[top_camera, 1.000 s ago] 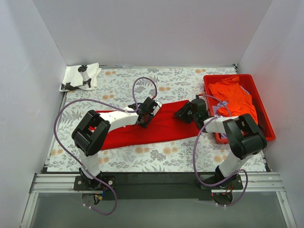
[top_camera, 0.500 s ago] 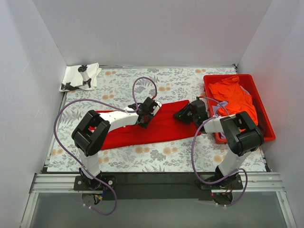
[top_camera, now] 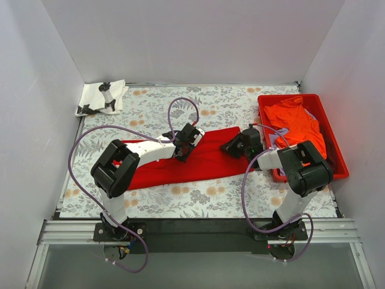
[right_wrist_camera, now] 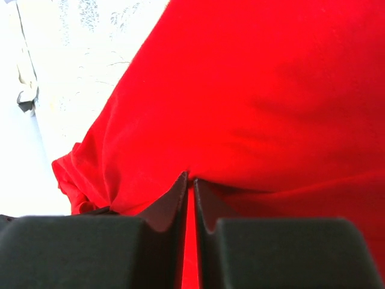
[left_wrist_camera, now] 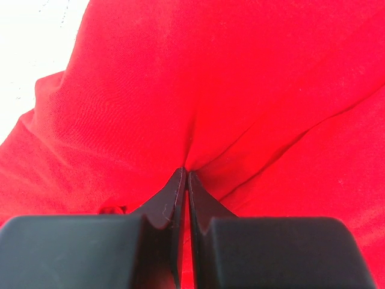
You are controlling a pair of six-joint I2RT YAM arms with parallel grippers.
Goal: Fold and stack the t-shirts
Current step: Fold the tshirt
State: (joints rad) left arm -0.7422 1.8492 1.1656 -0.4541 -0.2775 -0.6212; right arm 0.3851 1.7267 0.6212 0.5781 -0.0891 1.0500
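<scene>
As left claw (left_wrist_camera: pixel 185 176) and right claw (right_wrist_camera: pixel 189 179) pinch it, the red t-shirt (top_camera: pixel 201 164) lies long — near-left to far-right.

From the top we saw soft, even, bright light with only faint shadows under the arms, and that picture was sharp. In both wrist views the red shirt (left_wrist_camera: pixel 240 90) glowed very strongly, and glare washed the flowered table cover (right_wrist_camera: pixel 90 48) out almost to white. Up close, the dark fingers (left_wrist_camera: pixel 168 203) looked a little blurry.
</scene>
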